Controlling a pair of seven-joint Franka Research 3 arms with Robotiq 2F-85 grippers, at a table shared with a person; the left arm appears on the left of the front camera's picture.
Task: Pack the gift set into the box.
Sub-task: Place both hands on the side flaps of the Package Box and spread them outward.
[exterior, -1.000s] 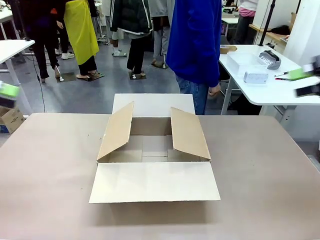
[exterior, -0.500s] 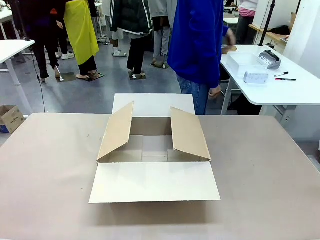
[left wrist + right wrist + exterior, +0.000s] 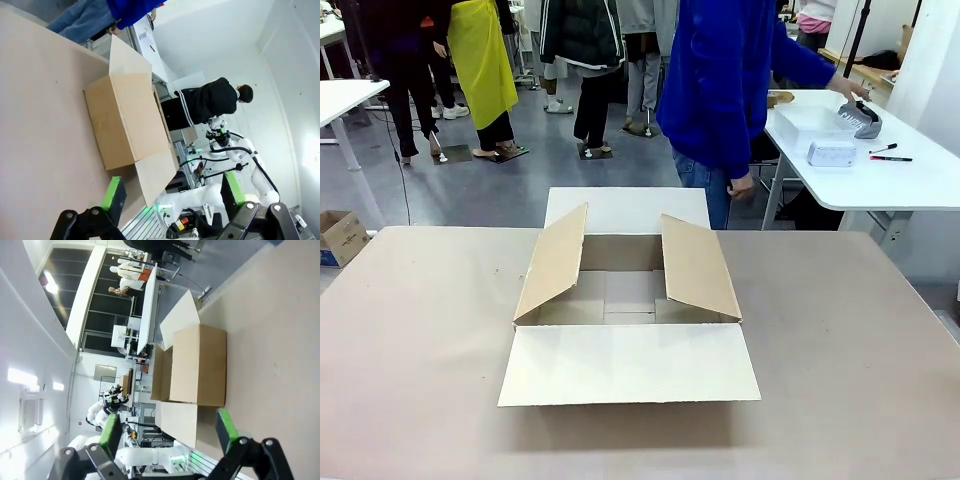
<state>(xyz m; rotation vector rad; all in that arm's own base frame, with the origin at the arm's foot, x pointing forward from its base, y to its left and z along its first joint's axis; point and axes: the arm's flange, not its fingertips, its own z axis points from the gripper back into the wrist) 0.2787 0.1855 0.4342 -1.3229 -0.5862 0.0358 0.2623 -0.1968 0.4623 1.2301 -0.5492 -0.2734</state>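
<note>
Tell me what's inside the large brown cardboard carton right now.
Bare cardboard floor shows in the middle of the large brown cardboard carton, nothing lying on it. Its left flap and right flap lean inward, hiding the floor beneath them.

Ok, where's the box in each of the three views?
Front view: box in the middle of the table, flaps open.
Left wrist view: box left of centre, turned sideways.
Right wrist view: box right of centre, turned sideways.
Shared landmark: its pale far flap, above the box in the left wrist view, up-left of it in the right wrist view.
</note>
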